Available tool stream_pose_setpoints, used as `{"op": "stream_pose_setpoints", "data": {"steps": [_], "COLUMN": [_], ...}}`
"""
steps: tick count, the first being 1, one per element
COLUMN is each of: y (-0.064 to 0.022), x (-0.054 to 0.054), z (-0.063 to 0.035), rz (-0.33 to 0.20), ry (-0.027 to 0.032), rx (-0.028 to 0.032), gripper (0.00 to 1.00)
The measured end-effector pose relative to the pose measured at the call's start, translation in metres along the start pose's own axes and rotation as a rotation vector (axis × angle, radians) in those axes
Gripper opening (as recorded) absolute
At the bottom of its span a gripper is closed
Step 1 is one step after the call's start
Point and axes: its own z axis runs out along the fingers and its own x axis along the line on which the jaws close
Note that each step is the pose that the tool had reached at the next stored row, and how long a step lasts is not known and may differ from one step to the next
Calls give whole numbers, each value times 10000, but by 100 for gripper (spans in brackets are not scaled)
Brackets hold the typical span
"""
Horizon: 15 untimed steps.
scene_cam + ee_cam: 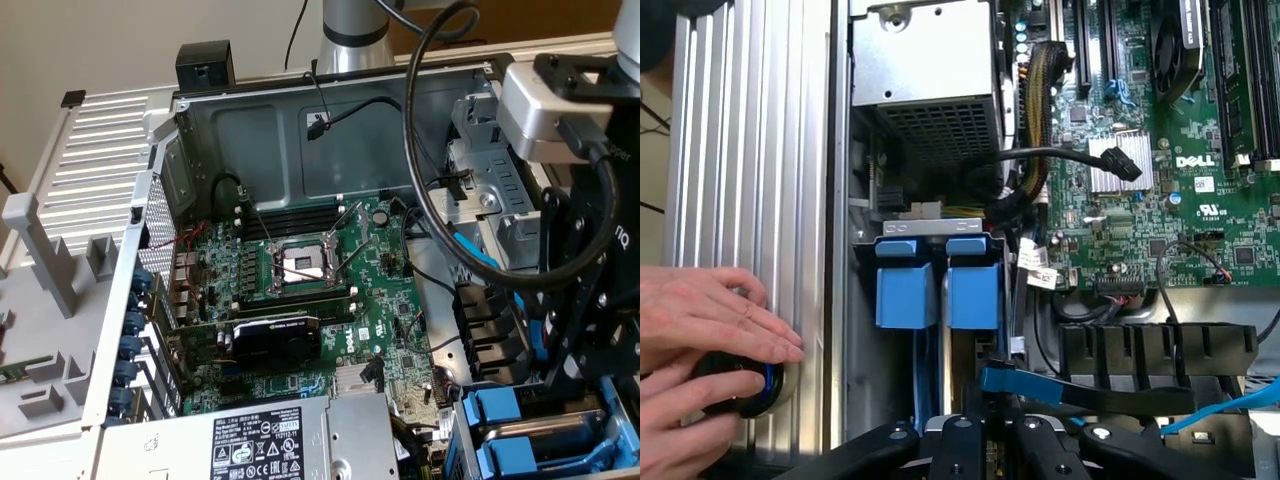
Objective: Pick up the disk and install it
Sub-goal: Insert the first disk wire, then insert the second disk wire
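Two bright blue carrier frames stand side by side in the drive bay of the open computer case. I take the one nearer my fingers for the disk; grey metal shows between the blue frames in the exterior view. My gripper hangs just over the bay at the exterior view's right, its black fingers drawn close together. I cannot make out anything held between them. A blue flat cable crosses right by the fingertips.
A person's hands rest on a black round knob on the ribbed tabletop. The motherboard, a graphics card, the silver power supply and a looping black cable crowd the case.
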Motion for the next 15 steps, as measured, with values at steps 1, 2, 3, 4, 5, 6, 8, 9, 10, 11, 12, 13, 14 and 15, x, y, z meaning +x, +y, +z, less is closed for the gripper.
{"op": "stream_pose_setpoints", "data": {"steps": [1, 2, 3, 4, 5, 6, 8, 9, 10, 11, 12, 13, 14, 15], "y": [0, 0, 0, 0, -1, 1, 13, 23, 27, 27, 27, 27, 28, 28], "x": [1, 1, 1, 2, 2, 2, 2, 2, 3, 3, 3, 2, 2, 1], "z": [1, 2, 3, 4, 4, 5, 9, 10, 10, 10, 9, 10, 10, 10], "rz": [0, 0, 0, 0, 0, 1, 1, 1, 1, 0, 0, 1, 4, 5], "ry": [-1, -1, 0, -1, 1, 1, -3, -3, -2, -1, 0, -1, -2, -3], "rx": [0, 0, 0, 0, 0, 0, 1, 0, 0, 2, 7, 14, 26, 37], "gripper": [17, 17, 17, 17, 17, 17, 17, 17, 17, 17, 17, 17, 17, 17]}}
